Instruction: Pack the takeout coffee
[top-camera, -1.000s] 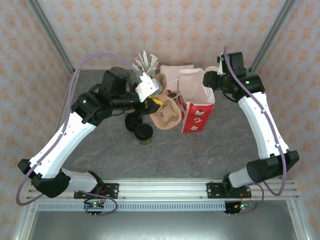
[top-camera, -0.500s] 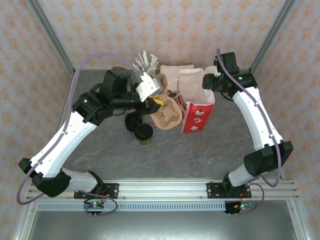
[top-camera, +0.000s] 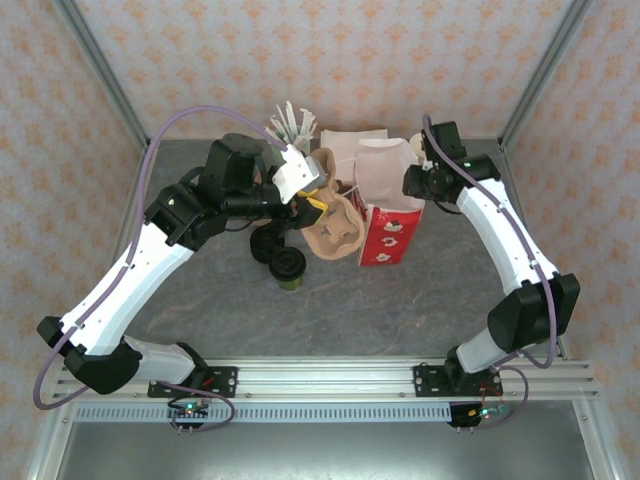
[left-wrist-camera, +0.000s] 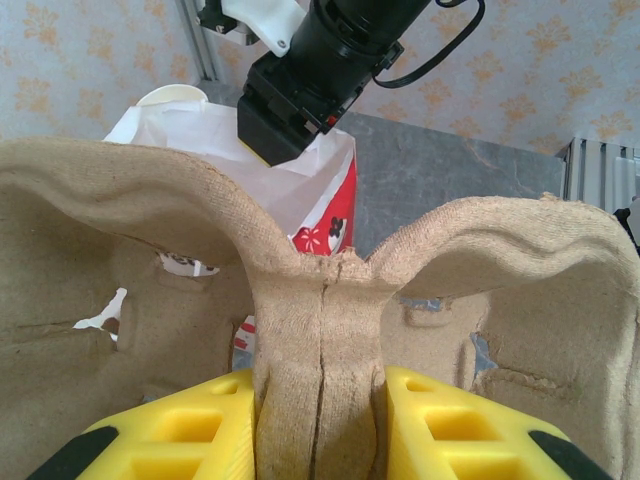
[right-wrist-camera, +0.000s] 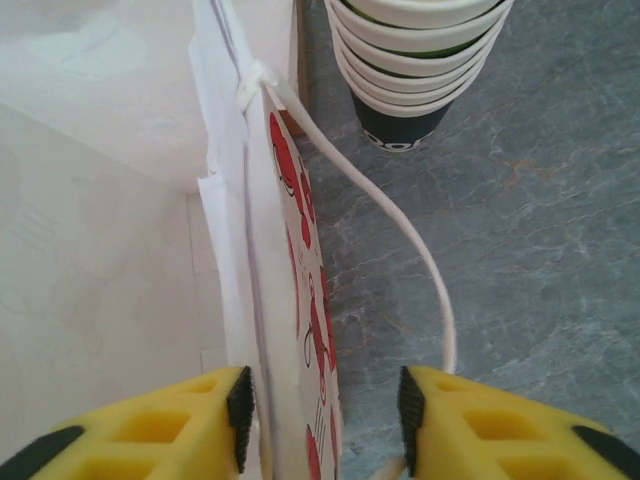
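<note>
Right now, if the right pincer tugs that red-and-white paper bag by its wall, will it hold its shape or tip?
Probably floppy: the wall of the paper bag, straddled by the right pincer, is one thin sheet. Likely light and tippy: it stands tall, open-topped, on a narrow base.

right gripper (top-camera: 414, 182): has slid toward 7 o'clock, from off the bag's 2 o'clock corner onto its 3 o'clock wall; a yellow finger (right-wrist-camera: 140, 425) now sits on each side of that wall.
right forearm (top-camera: 500, 235): swung toward 9 o'clock and now runs less steeply up the table.
right elbow (top-camera: 528, 308): drawn in toward 10 o'clock, farther from the near rail.
paper bag (top-camera: 385, 228): nudged toward 9 o'clock; its 3 o'clock wall is pressed inward and the mouth is narrower.
</note>
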